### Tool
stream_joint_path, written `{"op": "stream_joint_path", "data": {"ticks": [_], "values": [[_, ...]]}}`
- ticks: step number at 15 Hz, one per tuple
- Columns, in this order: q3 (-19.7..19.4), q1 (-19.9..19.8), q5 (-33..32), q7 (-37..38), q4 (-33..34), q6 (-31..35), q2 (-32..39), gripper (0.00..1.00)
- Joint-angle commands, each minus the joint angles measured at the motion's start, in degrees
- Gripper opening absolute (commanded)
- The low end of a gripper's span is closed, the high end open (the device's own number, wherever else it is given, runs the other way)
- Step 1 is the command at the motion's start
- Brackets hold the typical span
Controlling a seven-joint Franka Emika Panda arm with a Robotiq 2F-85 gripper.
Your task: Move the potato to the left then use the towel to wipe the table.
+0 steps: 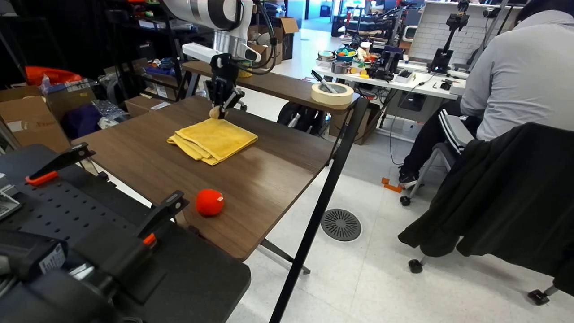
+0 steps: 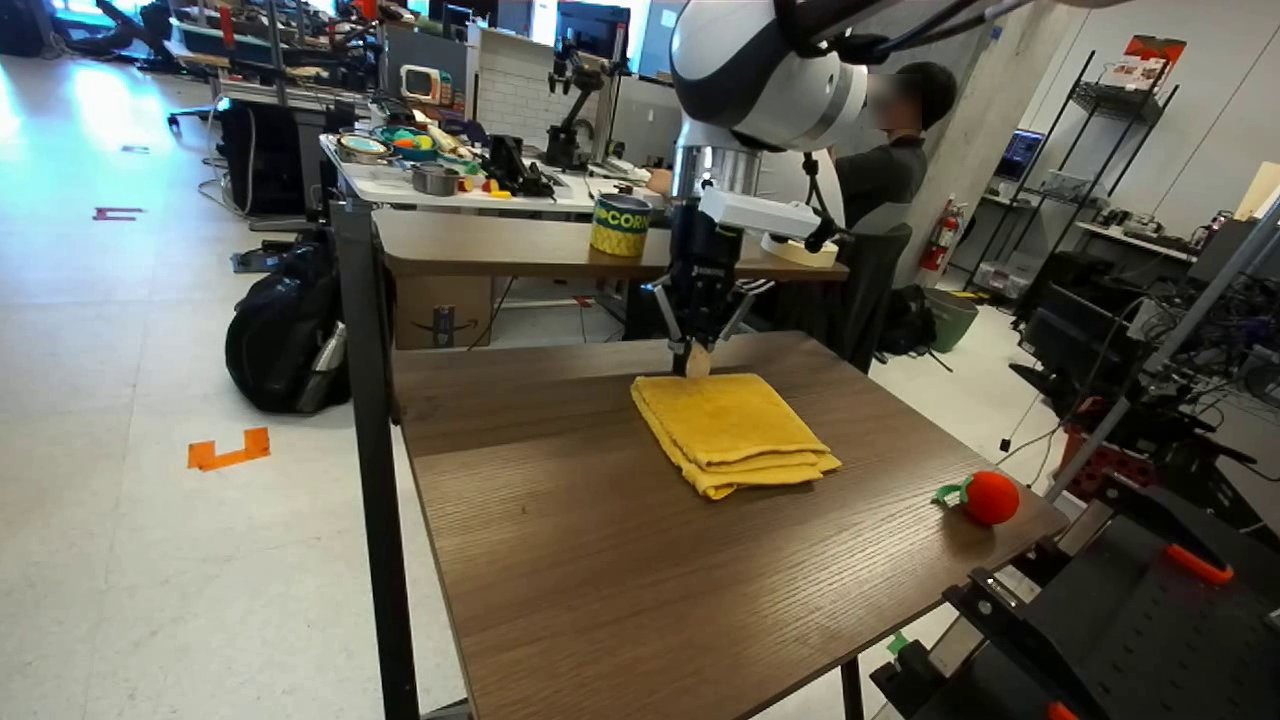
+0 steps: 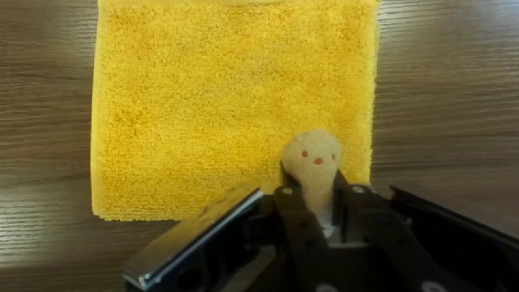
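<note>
The brown desk [image 2: 590, 580] in front of me shows dark wood grain streaked with pale glare, and the yellow towel [image 2: 735, 415] lies folded flat on it, a little toward twelve o'clock from the middle in an exterior view. The potato [image 3: 312, 158], a beige lump with small orange-brown dots, is pinched between the robot's black fingers [image 3: 300, 217]; in the wrist view it shows against the towel's four o'clock corner, though I can't tell whether it touches the cloth. A red ball [image 2: 990, 497] with a wisp of green at its nine o'clock side rests well apart, between three and four o'clock from the towel in an exterior view. Past the desk's twelve o'clock edge there runs a narrow raised shelf [image 2: 480, 238] with a corn can [image 2: 620, 225] and a roll of tape [image 2: 800, 252], a marker [image 1: 323, 81] slanting out of it. A black backpack [image 2: 285, 325] slumps on the pale floor [image 2: 100, 580] at ten o'clock, orange tape [image 2: 230, 450] stuck down at nine. In an exterior view a cluttered white desk [image 1: 381, 82] stands at two o'clock, a person [image 1: 515, 76] in a light grey top sits facing away between two and three, and a round floor drain [image 1: 341, 224] lies near four.
</note>
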Motion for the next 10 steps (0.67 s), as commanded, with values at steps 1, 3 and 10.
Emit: {"op": "stream_joint_path", "data": {"ticks": [1, 3, 10], "values": [[0.00, -0.24, 0.01, -0.02, 0.00, 0.00, -0.01, 0.19], [-0.46, -0.56, 0.16, 0.98, -2.22, 2.34, -0.95, 0.44], [0.61, -0.07, 0.16, -1.27, -2.03, 15.77, 1.12, 0.87]]}}
